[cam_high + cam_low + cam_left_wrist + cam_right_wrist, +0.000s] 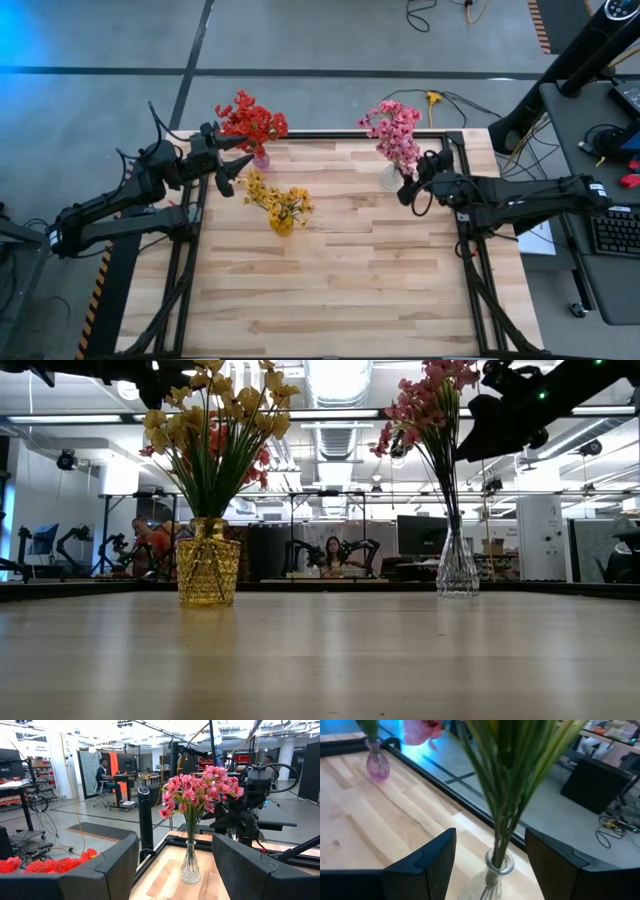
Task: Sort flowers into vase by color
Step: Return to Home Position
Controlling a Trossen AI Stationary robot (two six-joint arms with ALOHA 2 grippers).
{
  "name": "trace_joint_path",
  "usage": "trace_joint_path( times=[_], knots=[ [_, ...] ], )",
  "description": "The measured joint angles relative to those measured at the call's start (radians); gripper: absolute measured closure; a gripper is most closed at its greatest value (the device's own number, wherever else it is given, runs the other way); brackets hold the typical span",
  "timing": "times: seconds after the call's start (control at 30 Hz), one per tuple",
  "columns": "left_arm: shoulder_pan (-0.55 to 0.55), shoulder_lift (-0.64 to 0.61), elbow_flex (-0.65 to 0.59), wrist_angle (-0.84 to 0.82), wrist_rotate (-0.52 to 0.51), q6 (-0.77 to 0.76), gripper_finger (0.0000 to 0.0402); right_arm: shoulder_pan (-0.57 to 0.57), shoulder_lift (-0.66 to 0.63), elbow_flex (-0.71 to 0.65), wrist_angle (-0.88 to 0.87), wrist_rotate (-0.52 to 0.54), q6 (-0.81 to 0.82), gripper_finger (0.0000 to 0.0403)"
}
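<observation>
Red flowers (250, 120) fill the purple vase (377, 767), yellow flowers (278, 198) the yellow vase (208, 565), pink flowers (393, 130) the clear vase (457, 570). Left gripper (237, 163) and right gripper (404, 187) gape empty; next they should back home gently.

The grey floor (90, 40) has dark lines (300, 71); long bright ceiling lights (338, 380) shine, and a grey desk (575, 160) carries a keyboard (612, 232)

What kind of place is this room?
Probably a robotics lab: more robot arms stand behind the table, a person sits at a desk, and cables lie across the concrete floor.
</observation>
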Motion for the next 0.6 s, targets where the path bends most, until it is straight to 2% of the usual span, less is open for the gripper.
trace_joint_path(
  times=[0.4,0.6],
  knots=[
    [0.000,0.000,0.000,-0.001,0.000,0.000,0.0168,0.000,0.003,-0.007,0.006,0.031,0.027,0.0175],
    [-0.008,0.000,0.000,-0.006,0.002,0.006,0.0168,0.025,-0.026,0.026,-0.103,0.004,0.107,0.0175]
  ],
)
